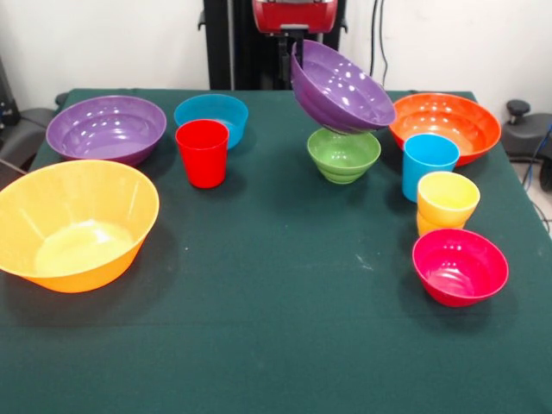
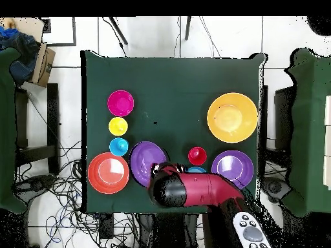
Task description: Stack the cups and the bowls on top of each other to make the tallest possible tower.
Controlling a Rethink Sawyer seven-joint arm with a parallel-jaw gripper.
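My gripper (image 1: 296, 45) is shut on the rim of a purple bowl (image 1: 341, 88) and holds it tilted just over a green bowl (image 1: 343, 157); I cannot tell whether they touch. In the overhead view the held purple bowl (image 2: 146, 163) hides the green one, and the gripper (image 2: 158, 172) sits at its edge. A second purple bowl (image 1: 106, 128), a blue bowl (image 1: 211, 116) and a red cup (image 1: 202, 153) stand at the left. An orange bowl (image 1: 444, 125), a light blue cup (image 1: 429, 164), a yellow cup (image 1: 447, 200) and a magenta bowl (image 1: 460, 266) stand at the right.
A big yellow-orange bowl (image 1: 76, 222) sits near the front left table edge. The green table cloth (image 1: 285, 293) is bare in the middle and front. The red arm (image 2: 200, 188) reaches over the table's robot-side edge. Cables and chairs surround the table.
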